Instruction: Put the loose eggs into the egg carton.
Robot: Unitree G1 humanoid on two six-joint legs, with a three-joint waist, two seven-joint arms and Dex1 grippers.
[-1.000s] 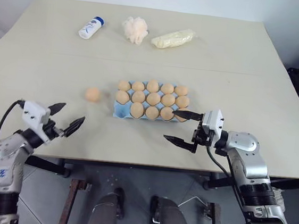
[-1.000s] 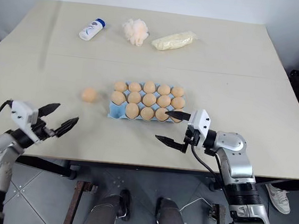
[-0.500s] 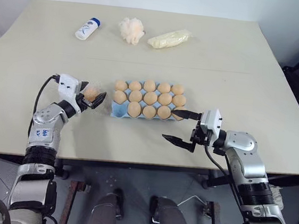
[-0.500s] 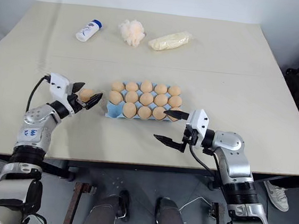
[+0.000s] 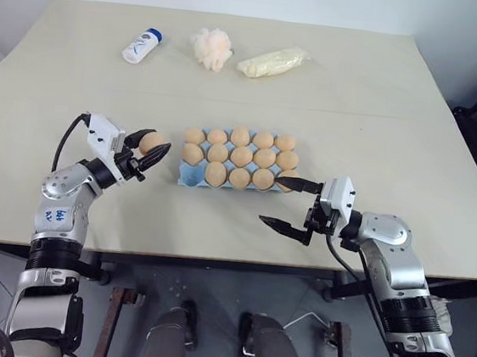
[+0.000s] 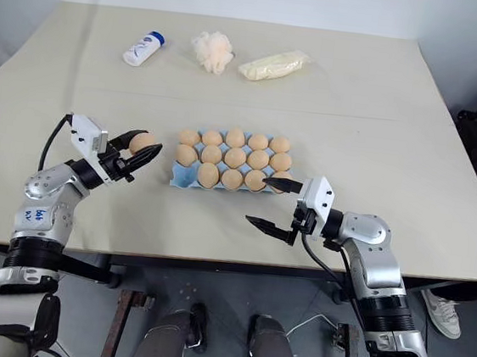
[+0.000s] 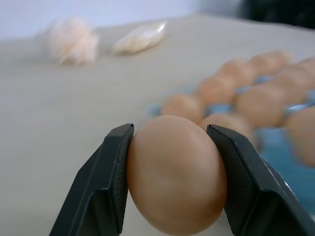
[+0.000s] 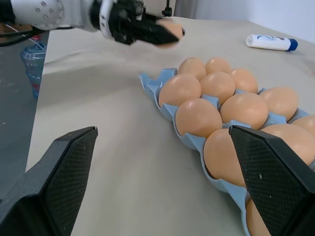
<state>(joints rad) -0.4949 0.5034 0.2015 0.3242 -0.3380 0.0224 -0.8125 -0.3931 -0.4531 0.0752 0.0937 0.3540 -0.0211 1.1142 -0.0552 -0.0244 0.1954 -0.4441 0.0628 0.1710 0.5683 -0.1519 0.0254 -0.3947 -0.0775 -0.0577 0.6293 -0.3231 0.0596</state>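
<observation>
My left gripper [image 5: 150,147] is shut on a tan-orange loose egg [image 5: 149,141] and holds it just above the table, a little left of the egg carton [image 5: 189,173]. In the left wrist view the egg [image 7: 174,174] sits squeezed between both black fingers [image 7: 106,187]. The light blue carton is nearly full of eggs, and its front-left cup shows bare blue. Beside the carton's front-right corner my right gripper [image 5: 288,205] stands open and holds nothing. The right wrist view looks along the carton [image 8: 162,88] toward the left gripper with its egg [image 8: 167,30].
At the back of the table lie a white bottle with a blue cap [image 5: 144,44], a fluffy cream puff ball [image 5: 214,46] and a long pale-yellow bag [image 5: 274,61]. The table's front edge runs just below both grippers.
My left gripper came in from the front-left of the table, shut on the loose egg, and lifted it up and toward the carton. The right arm kept still.
</observation>
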